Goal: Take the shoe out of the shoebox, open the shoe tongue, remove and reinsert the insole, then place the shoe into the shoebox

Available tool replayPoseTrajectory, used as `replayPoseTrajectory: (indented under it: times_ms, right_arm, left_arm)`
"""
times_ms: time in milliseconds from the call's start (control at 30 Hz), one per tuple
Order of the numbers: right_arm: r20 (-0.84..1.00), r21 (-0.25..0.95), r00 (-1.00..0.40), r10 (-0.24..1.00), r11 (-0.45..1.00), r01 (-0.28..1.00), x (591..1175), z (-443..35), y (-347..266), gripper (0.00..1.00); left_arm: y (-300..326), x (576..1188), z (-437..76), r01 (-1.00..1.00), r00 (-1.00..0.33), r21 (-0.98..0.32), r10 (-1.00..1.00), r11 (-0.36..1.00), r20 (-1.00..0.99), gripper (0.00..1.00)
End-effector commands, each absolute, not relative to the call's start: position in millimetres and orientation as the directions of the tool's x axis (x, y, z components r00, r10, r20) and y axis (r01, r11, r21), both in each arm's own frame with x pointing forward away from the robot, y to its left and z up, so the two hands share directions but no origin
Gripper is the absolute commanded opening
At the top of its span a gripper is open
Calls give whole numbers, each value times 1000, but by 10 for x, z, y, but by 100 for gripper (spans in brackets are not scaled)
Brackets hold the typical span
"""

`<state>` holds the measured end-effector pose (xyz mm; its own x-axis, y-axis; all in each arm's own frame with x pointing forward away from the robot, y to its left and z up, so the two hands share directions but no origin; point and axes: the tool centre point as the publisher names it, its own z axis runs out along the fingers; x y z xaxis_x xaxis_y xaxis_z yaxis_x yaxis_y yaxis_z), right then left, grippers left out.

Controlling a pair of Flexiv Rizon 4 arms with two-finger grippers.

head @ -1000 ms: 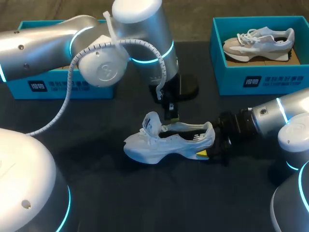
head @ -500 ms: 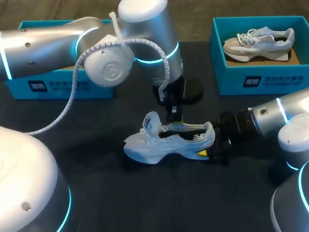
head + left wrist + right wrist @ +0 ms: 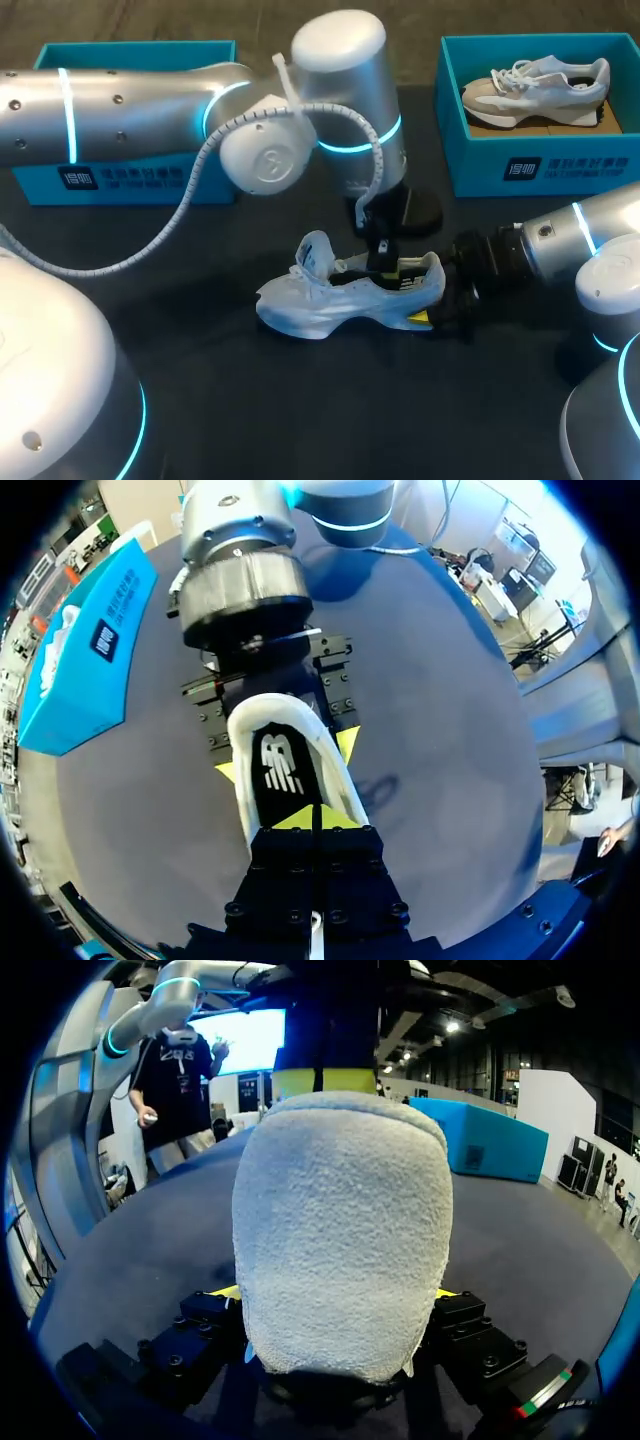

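Note:
A white shoe (image 3: 330, 295) lies on the dark table with its tongue (image 3: 314, 252) raised, toe to the left. My right gripper (image 3: 432, 300) is shut on the shoe's heel (image 3: 340, 1250), one yellow fingertip (image 3: 348, 742) on each side. My left gripper (image 3: 383, 258) reaches down into the shoe's opening near the heel. In the left wrist view its yellow tips (image 3: 315, 818) are shut together just over the black insole (image 3: 283, 775) lying inside the shoe. Whether they pinch the insole is hidden.
A teal shoebox (image 3: 540, 165) at the back right holds another pale shoe (image 3: 535, 85). A second teal box (image 3: 130, 180) stands at the back left, partly behind my left arm (image 3: 150, 100). The left arm's cable (image 3: 150, 250) loops over the table.
My left arm has swung to the right, carrying its shut gripper along the shoe's opening from beside the tongue toward the heel. The right gripper and the shoe have stayed put.

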<state>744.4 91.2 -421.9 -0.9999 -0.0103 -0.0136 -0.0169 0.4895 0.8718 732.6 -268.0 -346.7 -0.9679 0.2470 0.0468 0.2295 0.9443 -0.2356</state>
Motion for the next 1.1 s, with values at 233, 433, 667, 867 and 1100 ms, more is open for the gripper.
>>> replayPoseTrajectory:
  times_ms: [233, 433, 667, 867, 1100]
  right_arm:
    - [-14, 871, -1000, -9, 492, -16, 7441, -4232, 928, 0]
    - [-14, 871, -1000, -9, 492, -16, 7441, -4232, 928, 0]
    - [-14, 871, -1000, -9, 492, -16, 7441, -4232, 928, 0]
    - [-14, 871, -1000, -9, 492, -16, 7441, -4232, 928, 0]
    - [-14, 871, -1000, -9, 492, -16, 7441, -4232, 928, 0]
  left_arm:
    - [-2668, 7260, -3717, 228, -966, -236, 250, 945, 65, 0]
    - [-2654, 7234, -3801, 227, -965, -241, 251, 944, 75, 0]
    - [-2662, 7225, -3853, 227, -963, -241, 254, 944, 86, 18]
    - [-2670, 7246, -3950, 241, -961, -237, 266, 941, 79, 22]
    - [-2694, 7251, -4081, 265, -958, -244, 284, 933, 47, 25]
